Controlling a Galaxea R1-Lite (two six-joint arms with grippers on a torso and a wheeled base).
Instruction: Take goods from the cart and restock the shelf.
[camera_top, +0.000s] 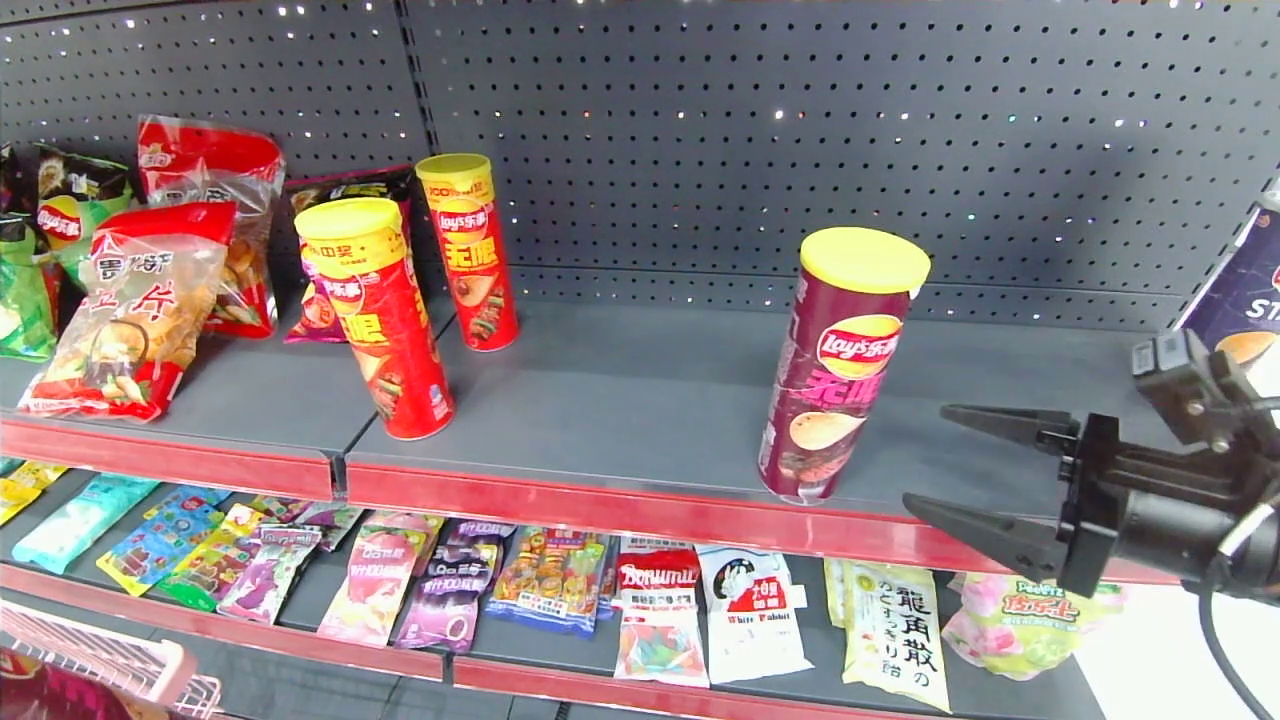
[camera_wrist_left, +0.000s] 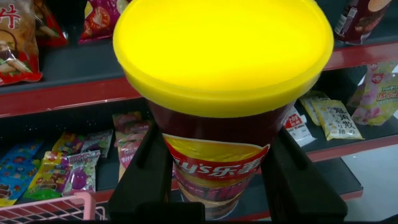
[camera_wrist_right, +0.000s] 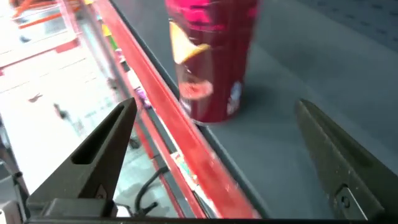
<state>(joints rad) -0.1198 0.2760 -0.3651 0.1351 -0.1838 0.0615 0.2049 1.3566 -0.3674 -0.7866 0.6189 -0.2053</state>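
**Head view.** A yellow-lidded maroon chip can (camera_top: 840, 370) stands upright near the red front edge of the upper shelf (camera_top: 620, 400), well apart from two red chip cans (camera_top: 375, 320). The right gripper (camera_top: 928, 458) is just beside it, fingers spread, touching nothing.

**Left wrist view.** The left gripper (camera_wrist_left: 217, 186) pinches a second maroon can (camera_wrist_left: 221, 56) between its fingers, with the pink cart (camera_wrist_left: 56, 208) nearby.

**Right wrist view.** The right gripper (camera_wrist_right: 216, 109) has its fingers spread. The maroon chip can (camera_wrist_right: 211, 56) stands on the shelf beyond their tips, untouched.

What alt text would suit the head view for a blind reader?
A maroon chip can with a yellow lid stands near the front of a grey shelf, the open right gripper beside it. Red cans and snack bags sit farther left.
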